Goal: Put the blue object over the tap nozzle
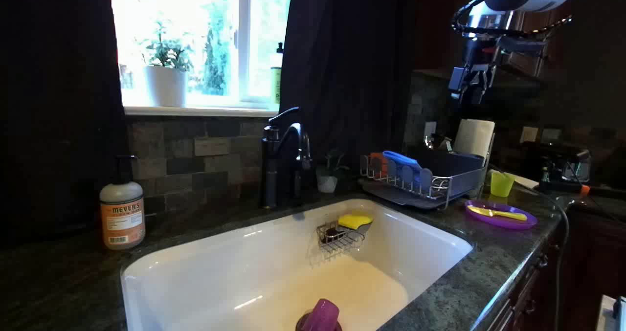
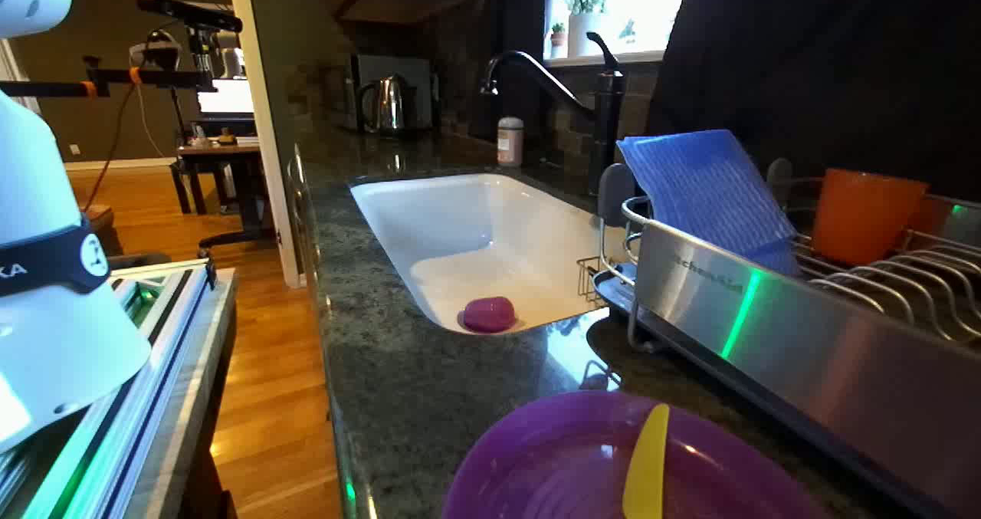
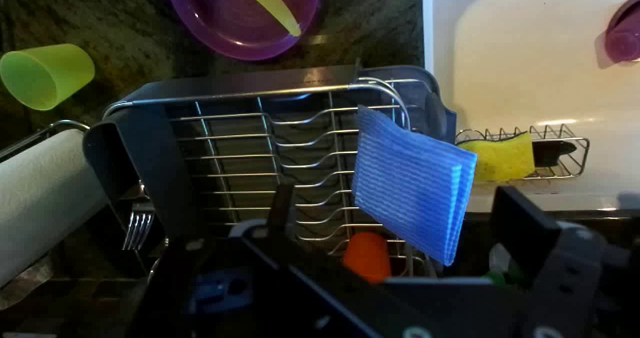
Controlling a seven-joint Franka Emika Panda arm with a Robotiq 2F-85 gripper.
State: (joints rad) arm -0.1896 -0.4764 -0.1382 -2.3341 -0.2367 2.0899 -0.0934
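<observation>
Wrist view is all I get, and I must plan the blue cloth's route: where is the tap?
Observer: The dark tap stands on the side of the sink nearest the window.
Operator: How low am I?
Observer: In an exterior view, the hand hangs well above the dish rack.
Operator: And my target: flat or sticking up?
Observer: In both exterior views, part of the blue cloth sticks up above the dish rack.
</observation>
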